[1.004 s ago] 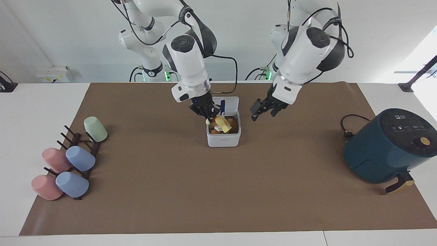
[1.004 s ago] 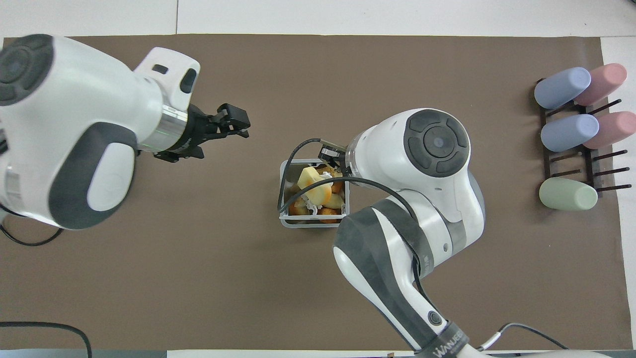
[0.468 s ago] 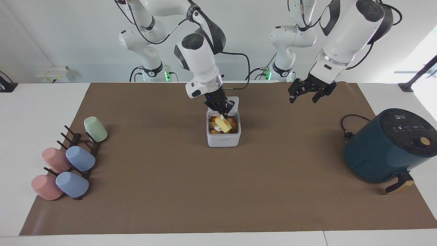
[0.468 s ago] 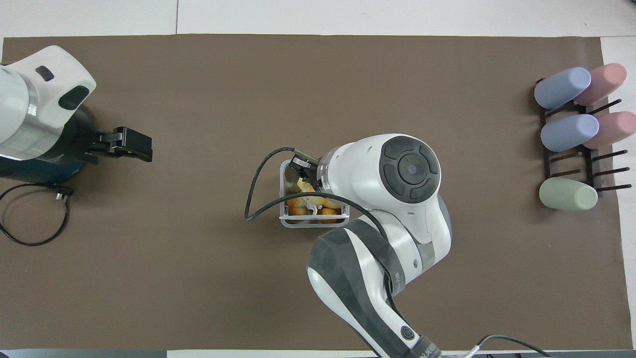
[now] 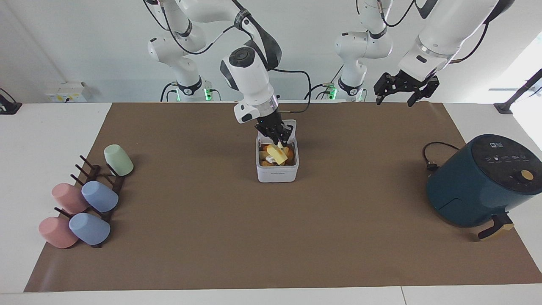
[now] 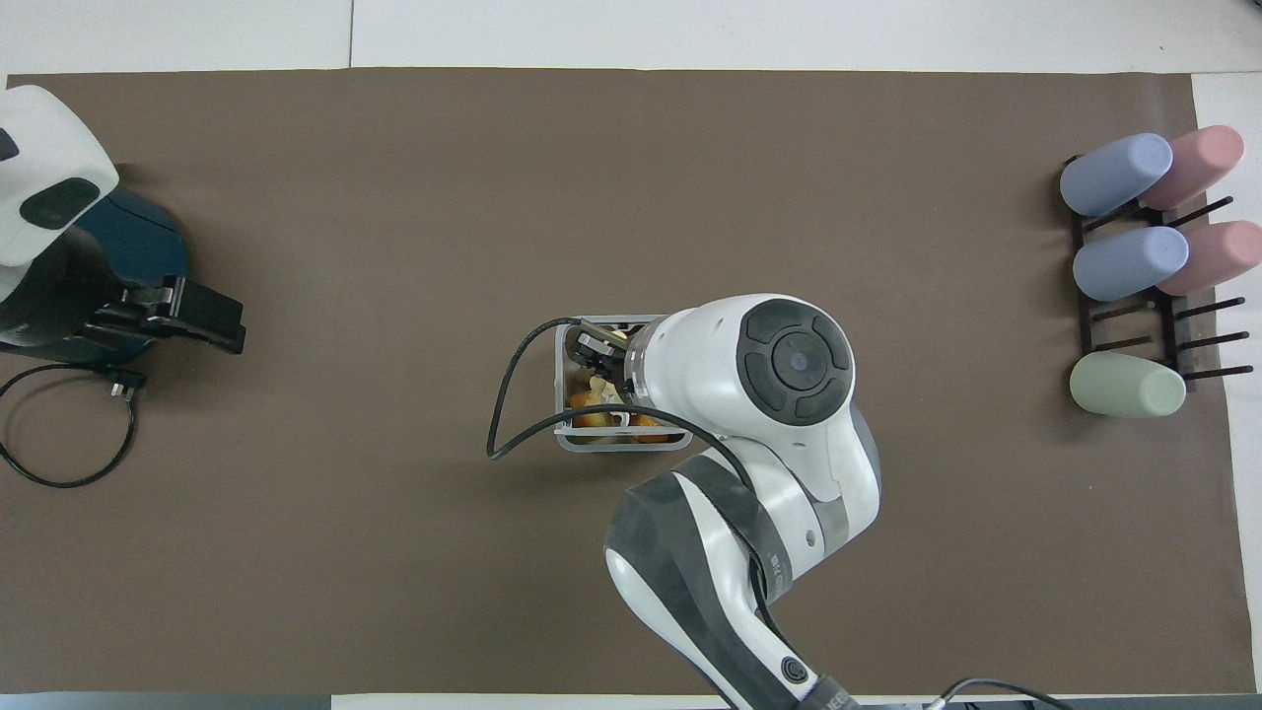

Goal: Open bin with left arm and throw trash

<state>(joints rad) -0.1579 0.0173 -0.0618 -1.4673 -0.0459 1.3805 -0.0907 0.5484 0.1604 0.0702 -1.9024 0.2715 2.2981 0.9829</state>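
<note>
**Right gripper at the open bin, left gripper raised near the air fryer's end**

Nearest the robots, the left gripper [image 5: 400, 88] hangs high in the air over the edge of the brown mat [image 5: 211, 237] toward the left arm's end of the table, its two fingers spread apart and holding nothing. In the overhead view the same gripper [image 6: 187, 314] shows beside the dark teal air fryer [image 6: 94, 266].

At the middle of the mat stands the bin [image 5: 277, 174], a small white-grey square box, its lid [image 5: 292, 127] flipped up on the side nearer the robots. The right gripper [image 5: 277, 136] reaches down to the bin's open mouth, in front of the raised lid, with the arm's white wrist and a black cable above it. Whether its fingers are spread or pressed together cannot be told. The trash [image 5: 276, 156] lies inside the bin: a yellow block on top of orange-brown pieces with a bit of white among them. From overhead the right arm covers most of the bin [image 6: 564, 434], and only some orange, pale yellow and white pieces show.

Farther from the robots, toward the left arm's end, the air fryer [image 5: 482, 182] sits with its black cord [image 5: 430, 154] looped beside it. Toward the right arm's end, a dark rack [image 5: 99, 186] holds pastel cups [image 5: 99, 197], green, pink and blue, lying on their sides.
</note>
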